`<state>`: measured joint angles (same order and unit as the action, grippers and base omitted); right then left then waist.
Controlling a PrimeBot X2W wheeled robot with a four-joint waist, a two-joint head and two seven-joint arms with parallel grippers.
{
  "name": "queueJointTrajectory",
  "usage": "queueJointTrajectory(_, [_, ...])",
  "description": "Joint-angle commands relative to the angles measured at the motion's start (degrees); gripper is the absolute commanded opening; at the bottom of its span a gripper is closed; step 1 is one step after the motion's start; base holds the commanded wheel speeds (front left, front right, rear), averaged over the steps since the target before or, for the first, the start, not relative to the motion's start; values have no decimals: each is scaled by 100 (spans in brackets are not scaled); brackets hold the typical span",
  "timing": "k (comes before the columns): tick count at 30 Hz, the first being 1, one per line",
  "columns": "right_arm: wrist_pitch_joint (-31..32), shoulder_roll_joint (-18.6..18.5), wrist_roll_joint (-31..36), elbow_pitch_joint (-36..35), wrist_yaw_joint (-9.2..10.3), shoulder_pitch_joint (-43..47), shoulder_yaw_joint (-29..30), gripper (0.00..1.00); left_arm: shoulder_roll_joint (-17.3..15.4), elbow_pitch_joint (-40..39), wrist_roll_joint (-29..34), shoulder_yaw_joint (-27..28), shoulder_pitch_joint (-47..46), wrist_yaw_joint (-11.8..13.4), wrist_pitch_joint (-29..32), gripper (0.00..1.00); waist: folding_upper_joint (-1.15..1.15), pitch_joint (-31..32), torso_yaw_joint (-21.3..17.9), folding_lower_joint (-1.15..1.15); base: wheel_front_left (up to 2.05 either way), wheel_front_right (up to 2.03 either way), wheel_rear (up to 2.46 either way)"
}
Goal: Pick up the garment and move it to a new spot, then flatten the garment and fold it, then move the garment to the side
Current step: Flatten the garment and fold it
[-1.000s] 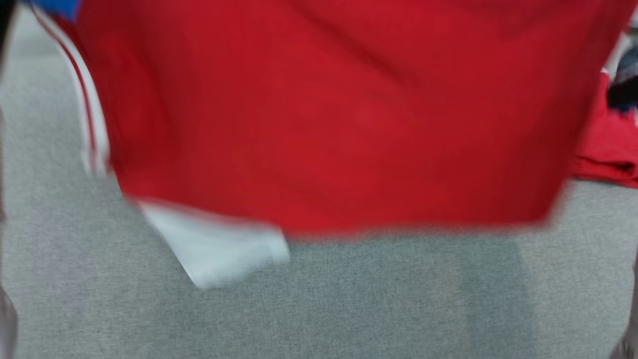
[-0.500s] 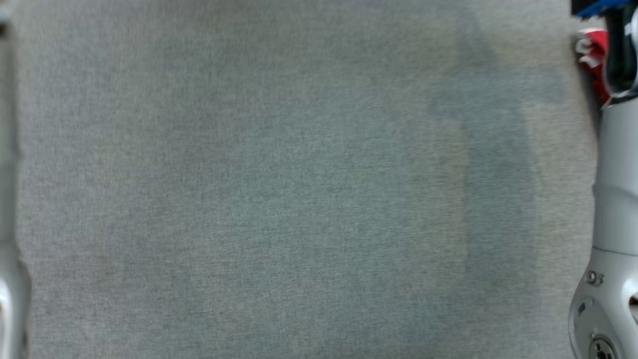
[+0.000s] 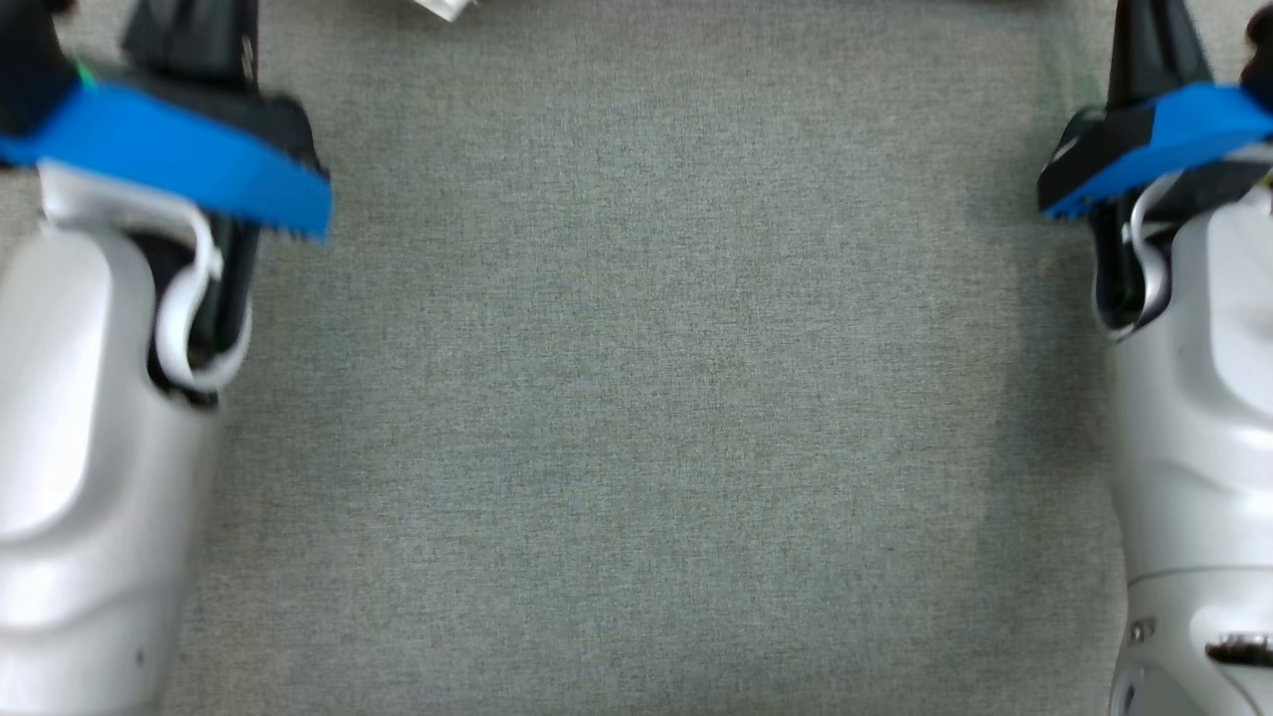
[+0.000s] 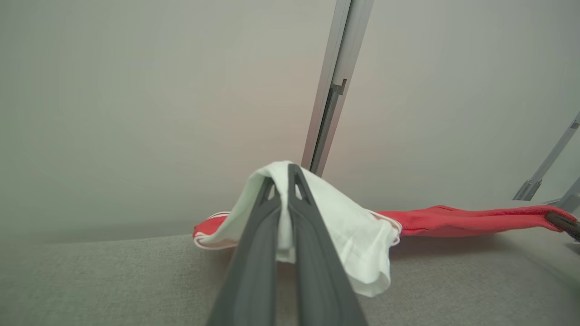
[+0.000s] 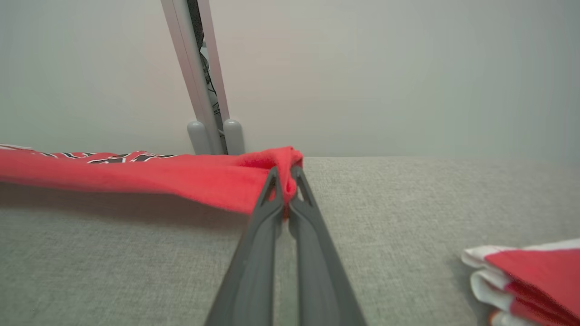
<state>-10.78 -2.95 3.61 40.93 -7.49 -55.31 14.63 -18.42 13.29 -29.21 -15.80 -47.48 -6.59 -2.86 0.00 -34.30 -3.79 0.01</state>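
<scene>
The garment (image 4: pixel 453 219) is red with a white sleeve or panel (image 4: pixel 344 226) and white trim. It hangs stretched in a band just above the grey table between my two grippers. My left gripper (image 4: pixel 288 170) is shut on the white part, which drapes over its fingertips. My right gripper (image 5: pixel 285 172) is shut on a bunched red edge (image 5: pixel 204 179), and the cloth runs off to the left of that view. In the head view both forearms (image 3: pixel 80 418) reach forward at the sides, and a white scrap of the garment (image 3: pixel 443 8) shows at the top edge.
The grey cloth-covered table (image 3: pixel 636 398) spreads between my arms. A pile of folded red and white garments (image 5: pixel 530 276) lies on it to the right of my right gripper. Pale metal posts (image 5: pixel 204 90) and a plain wall stand behind the table's far edge.
A second ago the red garment hung across the head view. It has swung forward and away, out past the top edge, and both arms have come into that view at the sides.
</scene>
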Motion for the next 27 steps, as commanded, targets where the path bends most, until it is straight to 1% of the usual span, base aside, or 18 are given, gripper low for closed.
queueJointTrajectory(1, [-58, 1, -196, 46, 0, 174, -51, 0, -27, -145, -44, 28, 293, 53, -97, 0, 0, 69, -19, -1, 0, 0, 0])
queueJointTrajectory(3, [-101, 3, -455, 48, 0, 325, -159, 0, -47, -341, -102, 55, 651, 89, -171, 0, 0, 165, -33, -1, 0, 0, 0])
queueJointTrajectory(8, [-92, 1, -845, -206, 0, 823, -392, 0, -57, -808, -193, 98, 1439, 206, -326, 0, 0, 517, -31, -1, 0, 0, 0])
queueJointTrajectory(14, [96, 0, -1238, -871, 0, 1702, -600, 0, -19, -1320, -255, 27, 2243, 326, -455, 0, 0, 1199, 15, -1, 0, 0, 0])
queueJointTrajectory(16, [216, 0, -1311, -1196, 0, 2085, -621, 0, -32, -1524, -261, -6, 2582, 389, -451, 0, 0, 1461, 9, -1, 0, 0, 0])
queueJointTrajectory(19, [498, 2, -1592, -1744, 0, 2760, -685, 0, -46, -1892, -306, -36, 3173, 527, -411, 0, 0, 1851, -4, -1, 0, 0, 0])
queueJointTrajectory(22, [834, 0, -1741, -2458, 0, 3530, -636, 0, -69, -2288, -362, -61, 3792, 678, -359, 0, 0, 2178, 14, -1, 0, 0, 0])
queueJointTrajectory(27, [1445, 2, -2035, -3655, 0, 4869, -525, 0, -236, -2973, -337, -49, 4769, 970, -212, 0, 0, 2487, 81, -1, 0, 0, 0])
